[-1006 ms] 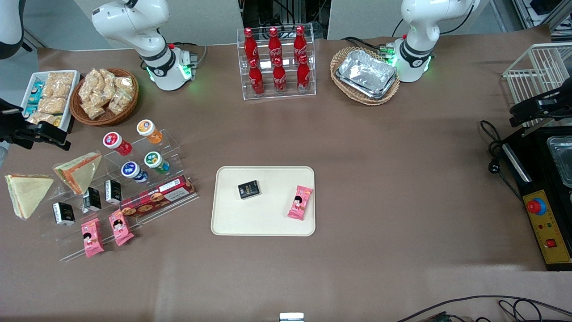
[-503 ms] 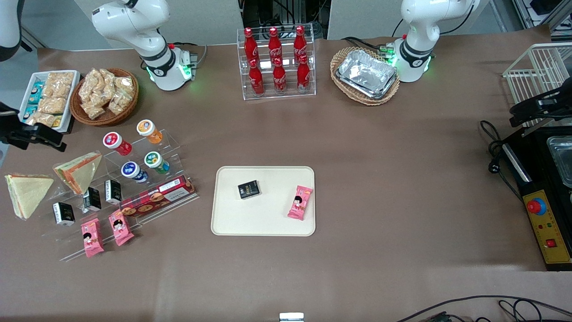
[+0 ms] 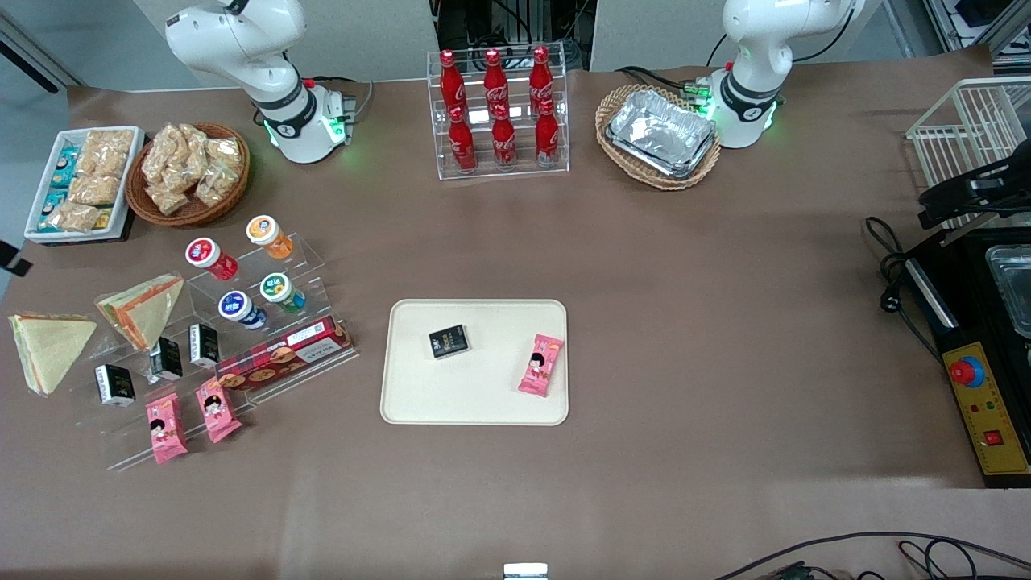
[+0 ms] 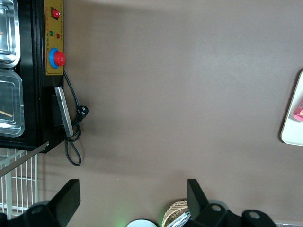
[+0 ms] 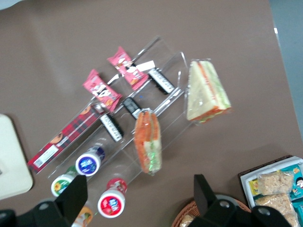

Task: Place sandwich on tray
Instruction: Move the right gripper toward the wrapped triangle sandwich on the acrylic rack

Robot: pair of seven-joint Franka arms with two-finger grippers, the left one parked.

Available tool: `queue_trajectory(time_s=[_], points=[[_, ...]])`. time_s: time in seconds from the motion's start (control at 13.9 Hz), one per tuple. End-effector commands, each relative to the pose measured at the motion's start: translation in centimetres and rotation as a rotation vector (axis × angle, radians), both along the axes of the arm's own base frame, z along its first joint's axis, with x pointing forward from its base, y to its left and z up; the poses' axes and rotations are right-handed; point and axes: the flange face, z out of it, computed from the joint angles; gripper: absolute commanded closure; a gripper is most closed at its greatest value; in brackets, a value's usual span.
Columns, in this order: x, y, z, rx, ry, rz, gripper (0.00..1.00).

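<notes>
The sandwich (image 3: 50, 348), clear-wrapped with a pale cream face, lies flat on the table at the working arm's end, beside the acrylic display steps. It also shows in the right wrist view (image 5: 207, 92). The cream-beige tray (image 3: 483, 399) sits mid-table with a small black box and a pink snack packet on it; its corner shows in the right wrist view (image 5: 10, 163). My gripper (image 5: 138, 196) is open and empty, high above the display steps and sandwiches. It touches nothing and has almost left the front view.
A second sandwich with an orange-and-green edge (image 3: 145, 308) leans on the acrylic steps (image 3: 266, 322), which hold yogurt cups, black boxes, pink packets and a red biscuit box. A wicker snack basket (image 3: 189, 173) and white snack bin (image 3: 84, 181) stand farther from the camera.
My gripper has drawn away sideways toward the working arm's end of the table, nearly leaving the front view. Sandwich and tray have not moved.
</notes>
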Motion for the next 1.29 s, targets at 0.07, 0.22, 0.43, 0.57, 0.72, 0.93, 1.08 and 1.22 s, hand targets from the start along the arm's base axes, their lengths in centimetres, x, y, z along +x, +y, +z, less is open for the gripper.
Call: queue_trajectory(time_s=[0.07,0.22,0.43,0.57,0.72,0.93,1.08,1.22], points=[[-1.1,-6.1,-0.8,-0.028,-0.029,-0.125,0.0],[-1.5,-8.3,-1.4,-0.024,-0.051,-0.173,0.0],[-2.1,-11.5,-2.8,0.026,-0.069,-0.242,0.0],[-0.9,-11.0,-4.6,0.053,-0.048,-0.174,0.0],[0.2,-10.8,-6.8,0.037,-0.006,-0.129,0.0],[0.8,-12.5,-9.8,0.019,0.026,-0.073,0.0],[0.5,-13.8,-11.7,0.055,0.009,-0.059,0.0],[0.1,-14.5,-13.9,0.046,-0.012,-0.073,0.0]])
